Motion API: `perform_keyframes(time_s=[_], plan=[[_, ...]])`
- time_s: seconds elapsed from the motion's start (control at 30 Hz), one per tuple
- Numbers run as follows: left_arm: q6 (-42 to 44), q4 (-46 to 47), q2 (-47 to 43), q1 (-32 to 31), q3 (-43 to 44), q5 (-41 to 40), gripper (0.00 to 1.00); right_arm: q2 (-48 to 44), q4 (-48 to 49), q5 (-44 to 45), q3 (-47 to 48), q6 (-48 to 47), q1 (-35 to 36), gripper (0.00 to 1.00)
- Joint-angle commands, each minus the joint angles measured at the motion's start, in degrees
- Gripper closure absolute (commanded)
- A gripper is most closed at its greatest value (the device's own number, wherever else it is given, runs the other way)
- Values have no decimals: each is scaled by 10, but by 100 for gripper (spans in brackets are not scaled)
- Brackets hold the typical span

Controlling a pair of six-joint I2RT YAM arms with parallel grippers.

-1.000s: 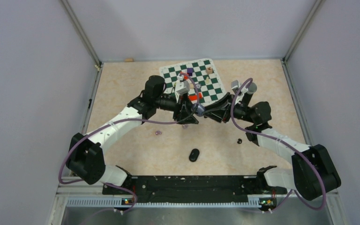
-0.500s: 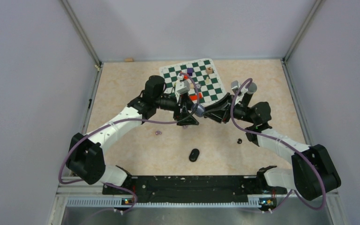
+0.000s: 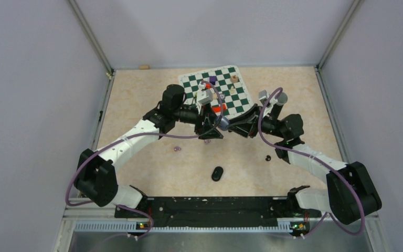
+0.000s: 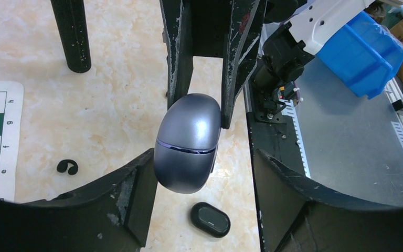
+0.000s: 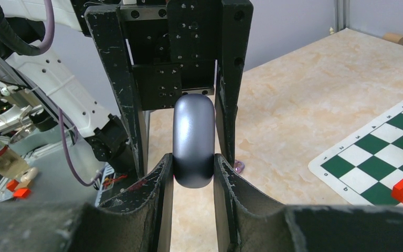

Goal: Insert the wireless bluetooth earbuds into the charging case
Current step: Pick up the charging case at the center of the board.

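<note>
Bench [image 3: 147, 105]: beige stone pattern. Both my arms reach to its middle and meet there, just at 6 o'clock of the chessboard mat.

Chessboard mat [image 3: 240, 103]: green and white, lying at 12 o'clock on the bench. It carries a purple block [image 3: 212, 80], a tan block [image 3: 234, 78] and a red block [image 3: 218, 108].

Right fingers [image 5: 157, 194]: clamped on the two broad faces of the grey charging case [image 5: 193, 142], holding it clear of the bench. Grip confirmed in both wrist views.

Left fingers [image 4: 131, 194]: spread apart and straddling the same case from the opposite end. One finger is against or just beside the case's lower flank; I cannot tell which. The other stands clear, with bench showing in the gap. They hold nothing.

Grey charging case: lid shut, seam line unbroken in the left wrist view.

Black oval case [image 3: 218, 173]: flat on the bench, at 6 o'clock from the held case, well apart.

Earbuds, all outside the case, on the bench:
- one black earbud [image 3: 268, 157] at 4 o'clock from the held case;
- one pale purple earbud [image 3: 177, 149] at 8 o'clock;
- a second purple earbud [image 3: 207, 140] at 7 o'clock, just beside my left fingers.
</note>
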Motion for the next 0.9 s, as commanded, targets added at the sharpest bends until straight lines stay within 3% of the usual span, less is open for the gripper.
perform_keyframes(time_s=[0.0,0.23,0.4,0.67,0.87], plan=[[-24,40,-9,-2,9,20,35,-5,15,9,1,-10,3,100],[-20,41,-11,-2,5,23,57,-8,12,10,3,-13,3,100],[-7,34,-11,-2,1,23,56,-13,11,12,3,-13,3,100],[10,17,-10,-6,7,22,98,-18,-5,17,5,-32,3,100],[46,-11,-18,-5,-1,20,100,-38,-31,24,8,-63,-5,73]])
